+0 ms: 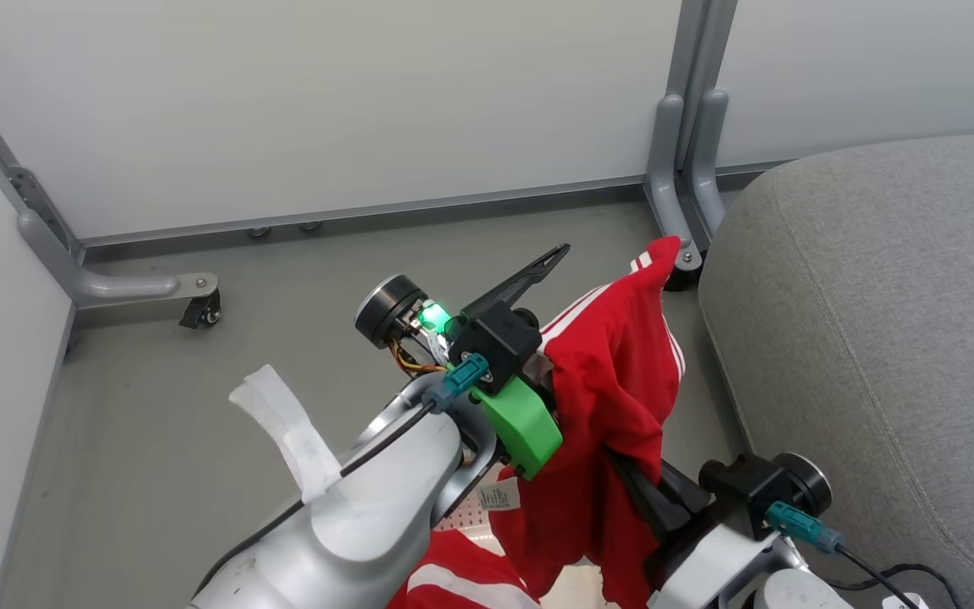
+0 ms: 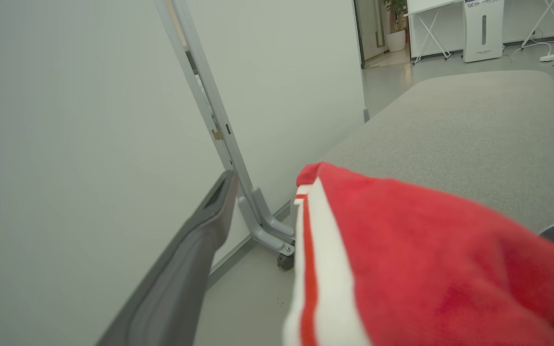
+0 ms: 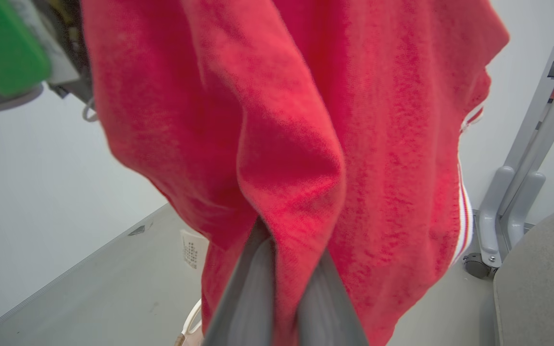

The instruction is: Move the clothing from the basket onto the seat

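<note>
Grey floor (image 1: 284,279) beside white panels (image 1: 326,101) and the seat (image 1: 876,296); right pincer (image 3: 289,259) clamps the clothing (image 1: 614,381), left pincer (image 1: 601,271) spread open.

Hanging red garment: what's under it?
More red white-striped clothing in the cream perforated plastic basket. Basket's remainder hidden by hanging red garment and silver arm.

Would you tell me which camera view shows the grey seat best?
The left wrist view: it looks along the seat, showing most of its long top, the near end behind the clothing. The head view shows one rounded end with its stitched seam; the right wrist view catches just a corner.
</note>
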Motion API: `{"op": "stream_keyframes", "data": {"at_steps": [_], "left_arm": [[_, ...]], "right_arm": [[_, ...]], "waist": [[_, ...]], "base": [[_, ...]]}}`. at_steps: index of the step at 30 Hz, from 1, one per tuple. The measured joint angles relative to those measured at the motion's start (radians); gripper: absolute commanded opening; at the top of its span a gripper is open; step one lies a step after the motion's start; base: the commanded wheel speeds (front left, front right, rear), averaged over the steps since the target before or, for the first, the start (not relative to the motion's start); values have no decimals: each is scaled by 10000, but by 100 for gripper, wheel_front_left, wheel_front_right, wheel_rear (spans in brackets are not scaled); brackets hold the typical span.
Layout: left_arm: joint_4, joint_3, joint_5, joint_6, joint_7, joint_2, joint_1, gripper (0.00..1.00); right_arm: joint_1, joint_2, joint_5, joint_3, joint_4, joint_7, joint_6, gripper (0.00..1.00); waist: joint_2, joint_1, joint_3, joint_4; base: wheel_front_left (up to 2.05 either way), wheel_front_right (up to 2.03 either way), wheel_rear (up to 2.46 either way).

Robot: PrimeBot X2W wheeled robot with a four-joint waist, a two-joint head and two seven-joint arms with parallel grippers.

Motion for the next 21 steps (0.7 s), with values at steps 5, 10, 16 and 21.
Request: {"op": "stream_keyframes", "data": {"at_steps": [5, 10, 16, 21], "left_arm": [[213, 109, 4, -13, 0, -6, 68, 100], [318, 357, 86, -35, 0, 50, 409, 100], [230, 671, 130, -44, 0, 272, 964, 100], [-109, 961, 199, -100, 0, 433, 1423, 100]], "right_arm": [[65, 15, -2, -261, -268, 0, 0, 0], [226, 75, 2, -857, -769, 0, 0, 0], [439, 61, 27, -1444, -1337, 0, 0, 0], [486, -31, -15, -1766, -1661, 0, 0, 0]], "waist": [[0, 0, -23, -19], [0, 0, -25, -94], [0, 0, 9, -314], [0, 0, 89, -599]], "base": [[0, 0, 0], [0, 0, 0], [0, 0, 0], [0, 0, 0]]}}
